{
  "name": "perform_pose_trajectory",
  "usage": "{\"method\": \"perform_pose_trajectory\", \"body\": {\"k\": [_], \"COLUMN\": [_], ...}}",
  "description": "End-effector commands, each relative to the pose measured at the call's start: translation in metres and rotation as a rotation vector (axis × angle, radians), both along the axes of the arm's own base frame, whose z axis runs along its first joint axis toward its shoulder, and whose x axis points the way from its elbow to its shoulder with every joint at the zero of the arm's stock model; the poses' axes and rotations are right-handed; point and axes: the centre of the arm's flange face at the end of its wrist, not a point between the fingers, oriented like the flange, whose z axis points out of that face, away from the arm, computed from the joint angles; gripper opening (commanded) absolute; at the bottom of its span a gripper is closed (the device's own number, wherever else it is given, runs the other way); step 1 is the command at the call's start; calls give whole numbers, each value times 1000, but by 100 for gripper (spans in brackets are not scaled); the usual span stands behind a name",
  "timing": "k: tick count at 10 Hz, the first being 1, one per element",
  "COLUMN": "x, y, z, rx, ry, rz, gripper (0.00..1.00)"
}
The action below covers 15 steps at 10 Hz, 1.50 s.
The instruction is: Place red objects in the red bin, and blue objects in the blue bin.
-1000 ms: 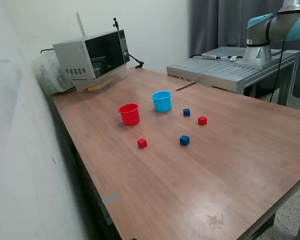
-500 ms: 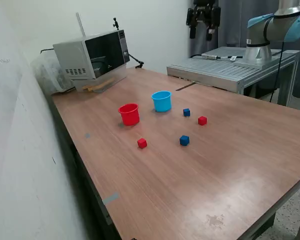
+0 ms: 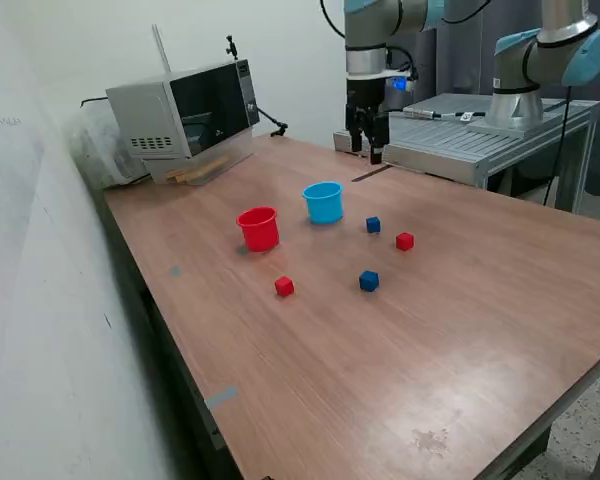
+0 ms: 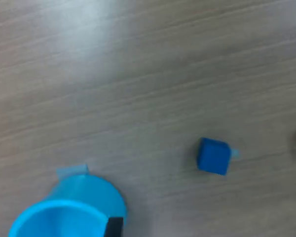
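In the exterior view the red bin (image 3: pixel 258 228) and the light blue bin (image 3: pixel 323 202) stand upright side by side on the wooden table (image 3: pixel 460 330). One blue cube (image 3: pixel 373 225) and one red cube (image 3: pixel 405 241) lie to the exterior view's right of the blue bin. Another blue cube (image 3: pixel 369 281) and another red cube (image 3: pixel 284 286) lie nearer the front. My gripper (image 3: pixel 366 148) hangs above the table behind the blue bin, open and empty. The wrist view shows the blue bin (image 4: pixel 71 207), a blue cube (image 4: pixel 213 156) and a dark fingertip (image 4: pixel 114 226).
A microwave (image 3: pixel 185 115) stands at the table's back corner by the wall. A grey metal platform (image 3: pixel 470 135) carrying my arm's base (image 3: pixel 520 95) borders the table's far side. The table's edges run along the exterior view's left and front.
My arm has swung down from high up to just above the table behind the blue bin. The cubes and bins have not moved.
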Motion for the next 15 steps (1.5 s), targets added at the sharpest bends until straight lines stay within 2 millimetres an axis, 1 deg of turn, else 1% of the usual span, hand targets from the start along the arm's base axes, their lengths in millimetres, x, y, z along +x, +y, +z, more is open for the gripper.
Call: {"method": "perform_pose_trajectory", "body": {"k": [1, 2, 3, 4, 7, 11, 14, 15], "x": [1, 0, 0, -1, -7, -12, -17, -24], "y": [4, 3, -3, -14, -21, -19, -18, -18], "z": [-34, -33, -34, -41, -62, -107, -127, -130], "rx": [-7, -10, -12, -26, -50, -54, -54, -55], "ry": [-9, -5, -6, -17, -24, -59, -57, -50], "rz": [-97, -117, -106, -89, -78, -82, -84, -82], "gripper": [100, 100, 100, 100, 100, 100, 100, 100]}}
